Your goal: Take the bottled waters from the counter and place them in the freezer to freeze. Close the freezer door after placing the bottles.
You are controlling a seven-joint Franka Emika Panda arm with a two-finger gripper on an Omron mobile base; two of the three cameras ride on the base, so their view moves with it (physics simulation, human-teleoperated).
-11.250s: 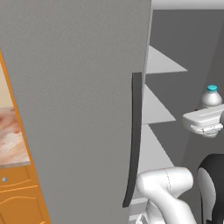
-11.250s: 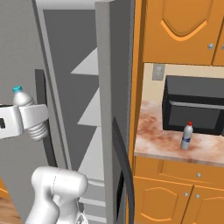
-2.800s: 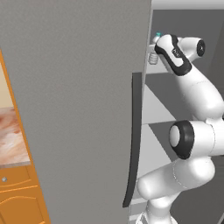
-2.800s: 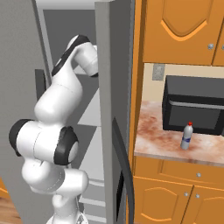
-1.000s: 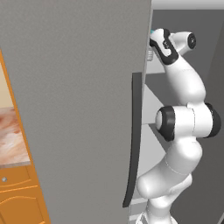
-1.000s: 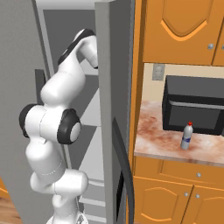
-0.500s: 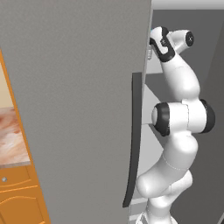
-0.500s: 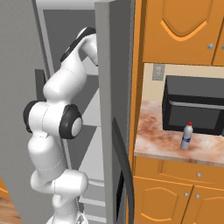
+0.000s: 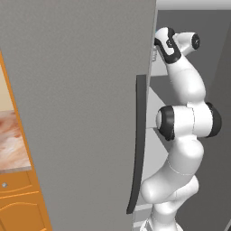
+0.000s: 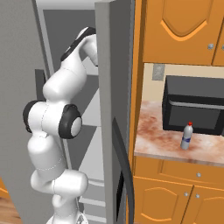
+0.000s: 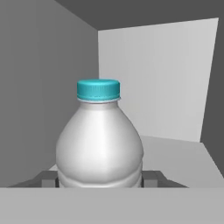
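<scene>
In the left base view the arm reached high past the edge of the freezer door (image 9: 81,113) into the freezer (image 9: 212,67), its end effector (image 9: 155,53) half hidden at an upper shelf. In the right base view the red-capped bottle (image 10: 187,136) stood near the front edge of the surface (image 10: 153,140), just before the microwave (image 10: 194,105). In the hand view the end effector clamped the light-blue-capped bottle (image 11: 99,140) upright between its fingertips (image 11: 151,178) on the white shelf (image 11: 183,153); it should be released, then the end effector withdrawn straight back.
</scene>
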